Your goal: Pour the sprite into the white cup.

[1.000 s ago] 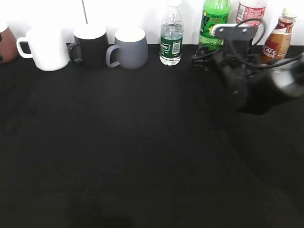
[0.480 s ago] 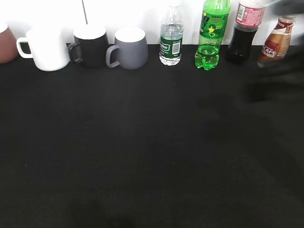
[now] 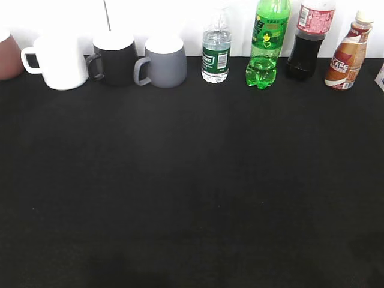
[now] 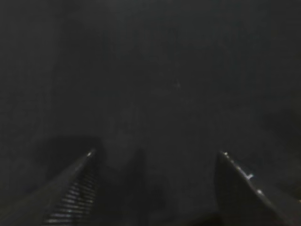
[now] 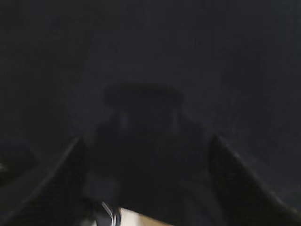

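Note:
The sprite (image 3: 264, 43), a tall green bottle, stands upright at the back of the black table, right of centre. The white cup (image 3: 59, 60) stands at the back left, handle to the left. Neither arm shows in the exterior view. In the left wrist view my left gripper (image 4: 155, 157) is open and empty over bare black cloth. In the right wrist view my right gripper (image 5: 146, 141) is open and empty over black cloth. Neither wrist view shows the bottle or the cup.
Along the back stand a brown cup (image 3: 7, 55), a black mug (image 3: 114, 57), a grey mug (image 3: 162, 60), a small water bottle (image 3: 216, 49), a dark cola bottle (image 3: 306, 42) and a brown coffee bottle (image 3: 348, 53). A black cloth (image 3: 192, 180) covers the table.
My right arm was beside the sprite bottle a second ago, then pulled back to the right and out of the exterior view. The bottles and cups have not moved.

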Robot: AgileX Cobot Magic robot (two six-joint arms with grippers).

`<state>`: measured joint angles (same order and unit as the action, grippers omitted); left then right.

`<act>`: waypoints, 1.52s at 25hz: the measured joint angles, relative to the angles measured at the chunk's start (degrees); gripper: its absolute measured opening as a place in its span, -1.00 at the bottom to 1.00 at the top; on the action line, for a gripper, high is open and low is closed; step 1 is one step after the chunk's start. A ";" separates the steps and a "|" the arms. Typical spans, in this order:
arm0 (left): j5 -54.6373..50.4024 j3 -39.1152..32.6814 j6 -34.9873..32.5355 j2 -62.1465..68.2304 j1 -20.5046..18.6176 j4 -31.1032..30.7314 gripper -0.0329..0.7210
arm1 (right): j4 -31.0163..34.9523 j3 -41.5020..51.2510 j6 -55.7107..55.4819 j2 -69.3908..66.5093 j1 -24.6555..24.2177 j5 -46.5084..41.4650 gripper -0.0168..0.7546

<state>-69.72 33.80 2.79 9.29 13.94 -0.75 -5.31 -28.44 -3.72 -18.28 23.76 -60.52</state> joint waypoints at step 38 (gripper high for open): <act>9.20 -2.99 -7.04 -9.64 -14.24 3.85 0.02 | 2.77 0.12 1.49 18.79 -22.65 0.91 0.56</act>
<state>-60.53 30.81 -4.26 -0.35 -0.30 3.10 -2.54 -28.32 -2.24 0.52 1.12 -59.61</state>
